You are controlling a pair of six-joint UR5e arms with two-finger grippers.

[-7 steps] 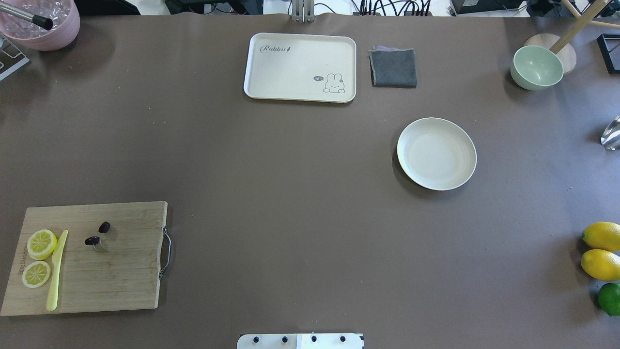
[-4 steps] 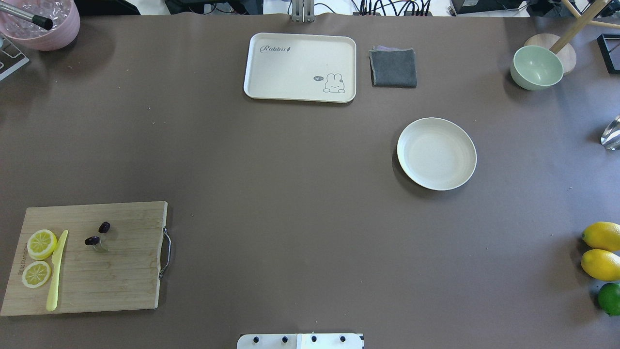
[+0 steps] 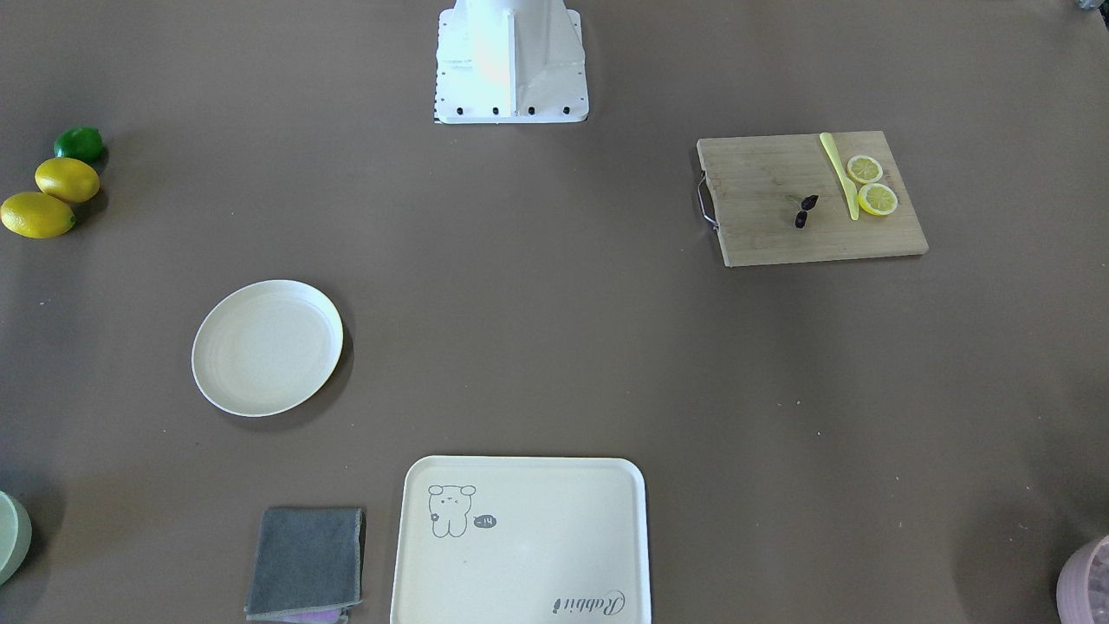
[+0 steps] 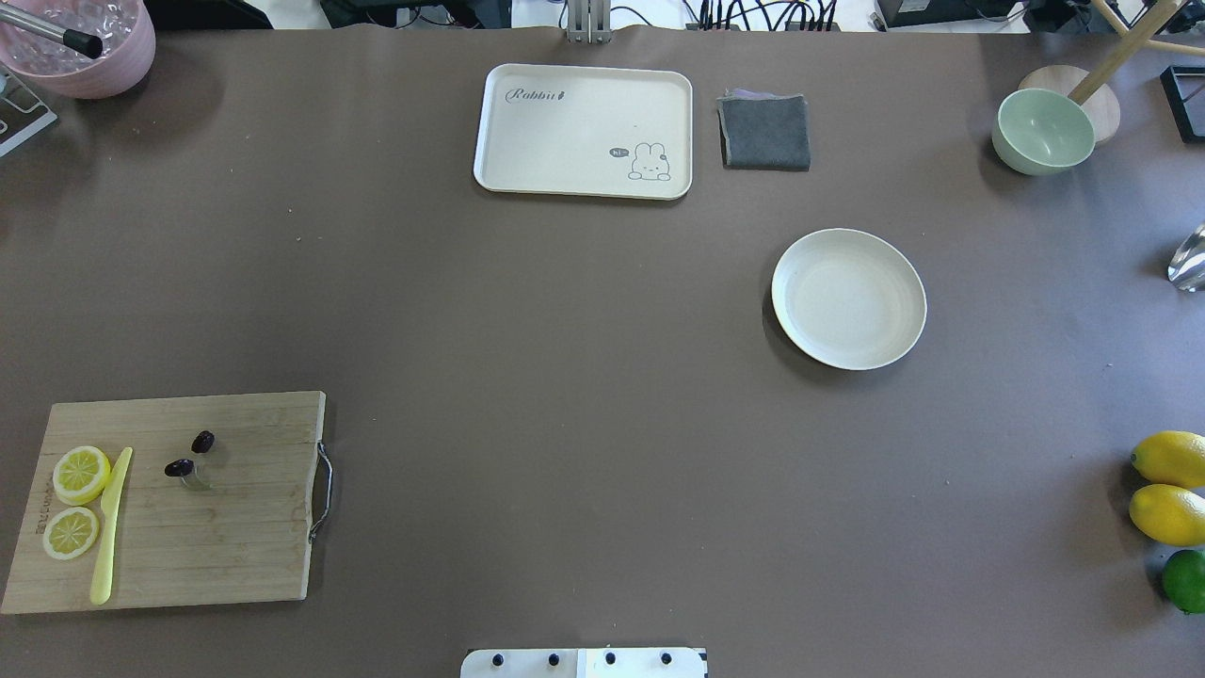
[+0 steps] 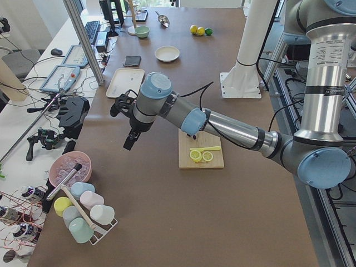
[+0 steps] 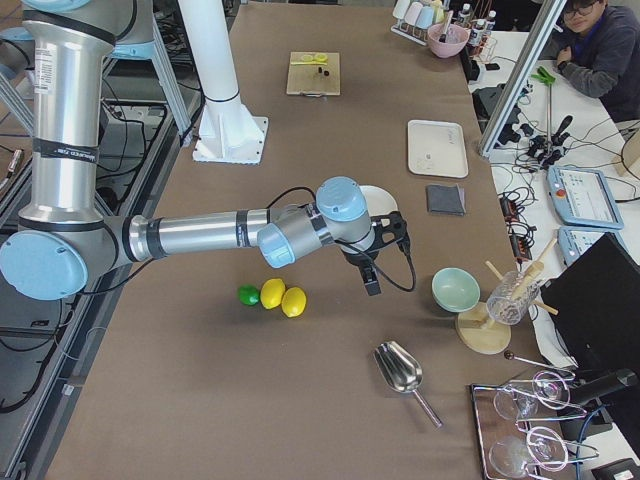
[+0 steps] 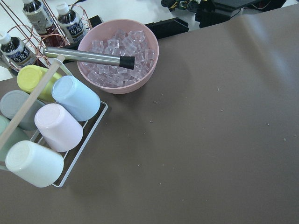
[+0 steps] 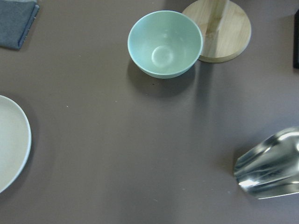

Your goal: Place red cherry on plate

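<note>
The red cherry (image 4: 179,467), two tiny dark fruits on thin stems, lies on a wooden cutting board (image 4: 235,546) at the table's near left; across the table it shows as the cherry (image 3: 800,220). The round cream plate (image 4: 848,298) sits empty right of centre, also plate (image 3: 267,347), with its rim (image 8: 14,140) at the left of the right wrist view. The left gripper (image 5: 129,142) hangs above the table's far-left part, well away from the board. Hovering between plate and green bowl is the right gripper (image 6: 372,285). Only side views show either gripper, and both are open.
Two lemon slices (image 4: 80,473) and a yellow knife (image 4: 108,527) share the board. A rabbit tray (image 4: 584,130) and grey cloth (image 4: 764,132) lie at the far edge. Green bowl (image 4: 1043,130), metal scoop (image 8: 271,163), lemons (image 4: 1169,485), pink ice bowl (image 7: 119,53) and a cup rack (image 7: 46,135) line the table's ends.
</note>
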